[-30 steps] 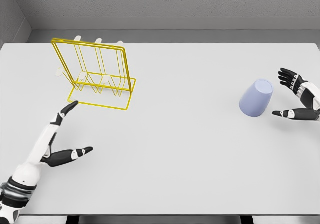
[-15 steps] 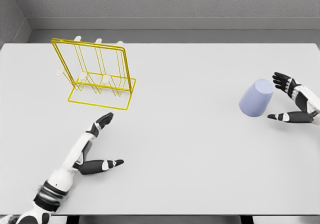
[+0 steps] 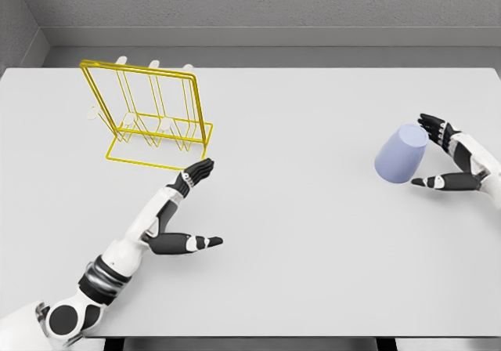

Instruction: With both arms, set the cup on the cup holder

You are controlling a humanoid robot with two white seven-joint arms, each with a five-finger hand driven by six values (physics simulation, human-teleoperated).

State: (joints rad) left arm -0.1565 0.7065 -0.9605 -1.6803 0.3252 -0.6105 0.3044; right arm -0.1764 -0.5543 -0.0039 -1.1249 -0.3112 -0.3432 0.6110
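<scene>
Head view showed the cup (image 3: 401, 155) upside down on the table's (image 3: 313, 233) right side, our right hand (image 3: 448, 157) spread just beside it, gripping nothing. We judged wrapping its wall squarely best; left hand (image 3: 180, 214) waited open near the cup holder (image 3: 149, 120).

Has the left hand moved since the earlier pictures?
Yes. The left hand has moved rightward across the table, its fingertips now near the front right corner of the yellow cup holder.

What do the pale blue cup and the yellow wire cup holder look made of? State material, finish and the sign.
Pale blue cup: probably matte plastic or ceramic; uniform colour, no glints, though a render leaves this open. Yellow wire cup holder: thin rods, likely painted or coated metal wire; see-through frame, flat yellow colour.
</scene>
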